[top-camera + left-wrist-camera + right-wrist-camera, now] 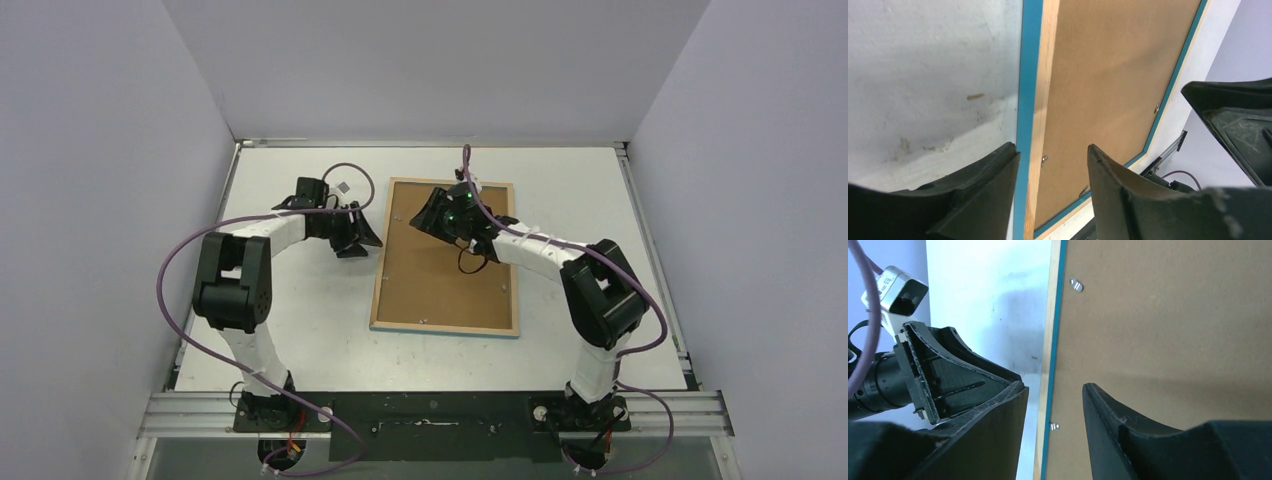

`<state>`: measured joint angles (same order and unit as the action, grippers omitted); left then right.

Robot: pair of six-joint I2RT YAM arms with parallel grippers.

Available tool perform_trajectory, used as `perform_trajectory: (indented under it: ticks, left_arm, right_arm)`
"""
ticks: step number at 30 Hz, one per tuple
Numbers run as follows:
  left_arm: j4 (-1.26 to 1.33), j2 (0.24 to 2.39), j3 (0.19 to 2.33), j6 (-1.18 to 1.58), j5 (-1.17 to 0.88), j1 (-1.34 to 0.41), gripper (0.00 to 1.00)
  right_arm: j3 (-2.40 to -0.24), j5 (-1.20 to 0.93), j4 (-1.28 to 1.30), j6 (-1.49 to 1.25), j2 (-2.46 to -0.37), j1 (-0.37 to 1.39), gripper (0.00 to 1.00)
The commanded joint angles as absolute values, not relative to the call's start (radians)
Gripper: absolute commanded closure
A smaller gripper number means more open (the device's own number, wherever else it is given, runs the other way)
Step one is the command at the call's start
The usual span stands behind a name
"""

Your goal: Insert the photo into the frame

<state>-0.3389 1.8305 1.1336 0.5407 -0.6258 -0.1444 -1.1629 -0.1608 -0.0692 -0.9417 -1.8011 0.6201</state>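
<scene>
One frame [445,329] lies face down, picture centre.
I see two grippers, both released: left gripper [1052,150] beside its upper left edge, right gripper [1053,386] over its upper part.

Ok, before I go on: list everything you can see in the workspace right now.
frame: one, turquoise and wood, back side up mid-table
backing board: one, brown, filling the frame's back
clips: several, silver, along the board's edges
photo: none in view
table: one, white
cables: two, purple, one per arm
left gripper: black, open, at the frame's left edge
right gripper: black, open, above the board
</scene>
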Motion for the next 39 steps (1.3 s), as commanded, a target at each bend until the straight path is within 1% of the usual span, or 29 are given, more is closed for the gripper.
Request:
perform_trajectory:
  ticks: [1, 4, 10, 12, 15, 19, 23, 28, 30, 36, 39]
  left_arm:
    - [-0.283, 1.902, 1.21, 0.531, -0.61, -0.143, 0.46]
    - [-0.279, 1.96, 1.264, 0.53, -0.602, -0.143, 0.45]
    - [-0.253, 2.037, 1.331, 0.546, -0.631, -0.143, 0.45]
    - [-0.251, 2.061, 1.352, 0.56, -0.639, -0.143, 0.48]
    - [-0.273, 2.107, 1.4, 0.569, -0.648, -0.142, 0.54]
    - [-0.282, 2.156, 1.437, 0.583, -0.65, -0.146, 0.6]
    - [-0.299, 2.188, 1.447, 0.591, -0.646, -0.146, 0.67]
    - [-0.4, 2.219, 1.477, 0.568, -0.625, -0.146, 0.77]
    - [-0.426, 2.227, 1.482, 0.556, -0.622, -0.146, 0.81]
    - [-0.437, 2.231, 1.466, 0.55, -0.621, -0.145, 0.86]
    - [-0.448, 2.232, 1.466, 0.545, -0.621, -0.145, 0.87]
  right_arm:
    - [-1.285, -0.083, 0.03, -0.835, -1.849, 0.627, 0.55]
    - [-1.365, -0.077, 0.074, -0.796, -1.896, 0.624, 0.55]
    - [-1.528, -0.126, 0.082, -0.763, -2.048, 0.609, 0.56]
    - [-1.566, -0.186, 0.041, -0.766, -2.097, 0.592, 0.58]
    - [-1.629, -0.273, 0.013, -0.819, -2.169, 0.57, 0.65]
    - [-1.682, -0.31, 0.009, -0.822, -2.232, 0.562, 0.67]
    - [-1.732, -0.321, 0.02, -0.82, -2.299, 0.556, 0.67]
    - [-1.819, -0.371, 0.062, -0.798, -2.362, 0.545, 0.62]
    - [-1.828, -0.382, 0.078, -0.798, -2.373, 0.543, 0.62]
    - [-1.814, -0.429, 0.073, -0.827, -2.41, 0.544, 0.62]
    - [-1.807, -0.433, 0.068, -0.828, -2.411, 0.545, 0.62]
